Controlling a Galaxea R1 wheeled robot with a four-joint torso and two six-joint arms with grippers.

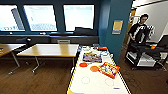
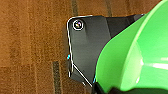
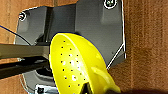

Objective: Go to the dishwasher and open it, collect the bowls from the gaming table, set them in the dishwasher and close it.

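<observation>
2 orange bowls (image 1: 83,64) on gaming table (image 1: 97,83), 1 green bowl (image 2: 135,57), 1 yellow colander (image 3: 75,67)

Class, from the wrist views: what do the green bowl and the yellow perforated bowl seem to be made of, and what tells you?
Green bowl: probably glossy plastic, given its uniform bright colour and soft white highlights. Yellow perforated bowl: likely moulded plastic, with one even colour and small punched holes. Neither can be confirmed by sight.

The long narrow white tabletop with a yellow edge (image 1: 97,83) carries two small round orange bowls (image 1: 83,64), lying close together. Just beside them rests a flat, bright red-and-yellow box (image 1: 109,69). Farther back lie a flat purple-blue box (image 1: 92,57) and assorted smaller items too blurred to tell.
</observation>
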